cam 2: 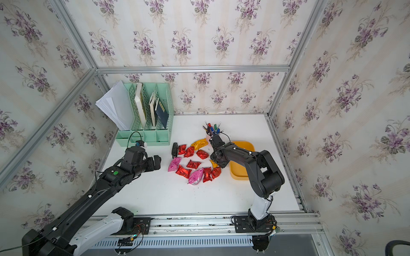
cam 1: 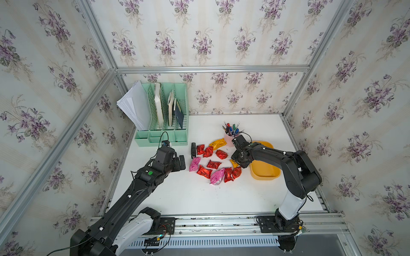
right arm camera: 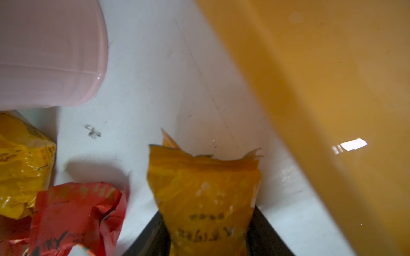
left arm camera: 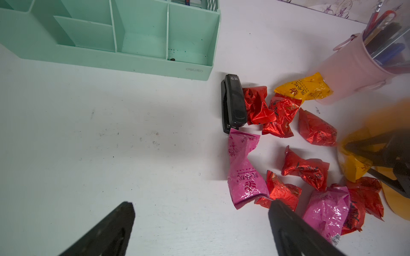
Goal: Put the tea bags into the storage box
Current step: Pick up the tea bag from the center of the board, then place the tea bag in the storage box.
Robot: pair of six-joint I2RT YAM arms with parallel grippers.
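Tea bags (cam 1: 213,164), small puffy foil packets in shiny red, pink and yellow-orange, lie scattered mid-table in both top views. The storage box (cam 1: 265,171), a shallow yellow-orange plastic tray with low walls, sits at 3 o'clock from the pile. No packet shows in the part of it the arm leaves uncovered.

Right gripper (right arm camera: 206,221) is on the job: its fingers pinch one crinkly yellow-orange packet (right arm camera: 204,181) from both sides, at the pile's 3 o'clock edge, just beside the tray wall. Most of the packet sticks out past the tips. Whether it is off the white table yet, I cannot tell.

Now for doing it well, as I read it: the hold is near one end, so the free end will likely droop. Lift straight up first, high enough for that end to clear the wall, then carry toward 3 o'clock and let go over the tray floor, not the rim. Squeeze gently — puffy foil can squirt out.

Watch the pink pen cup (cam 1: 229,140) at 1 o'clock — it is close to the wrist.

Left gripper (left arm camera: 200,206) waits at 9 o'clock, fingers spread wide and holding nothing, with the black stapler (cam 1: 193,150) ahead of it.
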